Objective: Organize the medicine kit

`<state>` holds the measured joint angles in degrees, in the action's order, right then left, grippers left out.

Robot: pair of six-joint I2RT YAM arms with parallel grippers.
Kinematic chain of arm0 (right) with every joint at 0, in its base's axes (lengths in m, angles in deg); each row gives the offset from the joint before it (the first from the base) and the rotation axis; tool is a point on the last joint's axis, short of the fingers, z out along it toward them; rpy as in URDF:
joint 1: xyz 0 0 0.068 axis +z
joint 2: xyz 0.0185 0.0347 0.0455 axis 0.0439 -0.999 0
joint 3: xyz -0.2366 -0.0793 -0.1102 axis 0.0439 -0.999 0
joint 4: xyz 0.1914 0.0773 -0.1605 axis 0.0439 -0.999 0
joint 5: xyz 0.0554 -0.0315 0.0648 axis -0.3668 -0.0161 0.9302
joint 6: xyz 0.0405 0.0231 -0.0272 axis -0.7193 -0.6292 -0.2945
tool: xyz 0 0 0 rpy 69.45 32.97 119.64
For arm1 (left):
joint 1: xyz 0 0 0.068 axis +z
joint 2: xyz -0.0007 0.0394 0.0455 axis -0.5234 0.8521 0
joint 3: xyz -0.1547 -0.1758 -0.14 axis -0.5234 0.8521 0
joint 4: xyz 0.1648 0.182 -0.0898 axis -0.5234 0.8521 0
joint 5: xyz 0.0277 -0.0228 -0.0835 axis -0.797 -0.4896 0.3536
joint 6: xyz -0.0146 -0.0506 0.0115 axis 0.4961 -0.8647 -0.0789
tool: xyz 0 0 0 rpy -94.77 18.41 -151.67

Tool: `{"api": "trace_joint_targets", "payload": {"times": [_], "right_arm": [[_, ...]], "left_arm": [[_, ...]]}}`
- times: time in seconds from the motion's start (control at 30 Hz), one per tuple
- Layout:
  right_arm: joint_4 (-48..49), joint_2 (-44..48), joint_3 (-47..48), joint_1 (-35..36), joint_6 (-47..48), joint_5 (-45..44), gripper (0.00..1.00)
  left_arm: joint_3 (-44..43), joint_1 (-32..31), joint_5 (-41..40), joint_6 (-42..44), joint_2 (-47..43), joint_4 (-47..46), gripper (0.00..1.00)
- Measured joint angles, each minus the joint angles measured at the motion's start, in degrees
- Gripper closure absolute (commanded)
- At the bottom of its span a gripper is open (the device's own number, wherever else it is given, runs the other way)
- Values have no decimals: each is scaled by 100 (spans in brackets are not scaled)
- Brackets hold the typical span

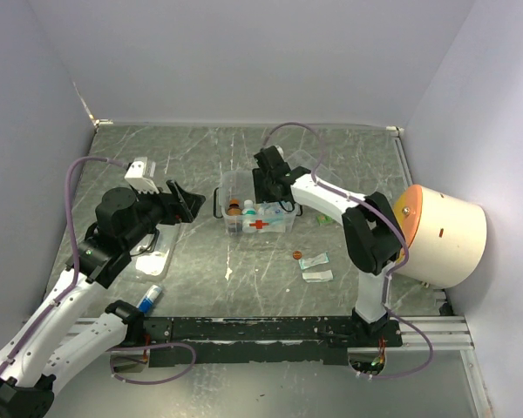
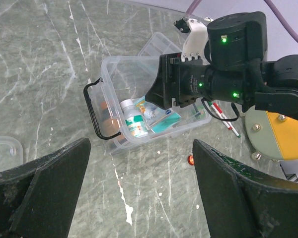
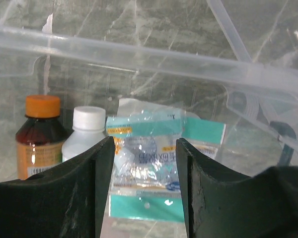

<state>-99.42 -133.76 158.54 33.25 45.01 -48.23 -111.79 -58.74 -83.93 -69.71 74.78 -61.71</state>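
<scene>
Hovering inside the medicine kit (image 1: 260, 225), the right gripper (image 3: 144, 148) has its jaws apart and grips nothing. A foil sachet (image 3: 144, 166) lies just beyond the fingertips, wider than the gap and passing behind both fingers, so it looks to be lying loose in the kit. To the left of the left finger stand a brown bottle with an orange cap (image 3: 39, 141) and a white-capped bottle (image 3: 87, 134), both upright, with the kit's clear rim crossing above them. The left gripper (image 2: 140, 146) is spread wide and empty, with the kit ahead of it and well apart from its fingers, so nothing braces the box. The likeliest trouble is in the retreat. If the sachet clings to a finger, it could ride up and out. A finger catching the rim could drag or tip such a light box. A sideways drift toward the left finger's side could topple the bottles. More sachets (image 1: 315, 266) lie on the table on the near side of the right hand, apparently yet to be packed.
</scene>
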Motion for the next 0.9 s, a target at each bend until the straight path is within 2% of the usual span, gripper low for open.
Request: {"api": "trace_joint_targets", "payload": {"times": [0.47, 0.9], "right_arm": [[809, -345, -11, 111, -68, -887, 48], [612, -752, -13, 144, -284, -1176, 52]], "left_arm": [[0, 9, 0, -2, 55, 0, 6], [0, 20, 0, -2, 72, 0, 6]]}}
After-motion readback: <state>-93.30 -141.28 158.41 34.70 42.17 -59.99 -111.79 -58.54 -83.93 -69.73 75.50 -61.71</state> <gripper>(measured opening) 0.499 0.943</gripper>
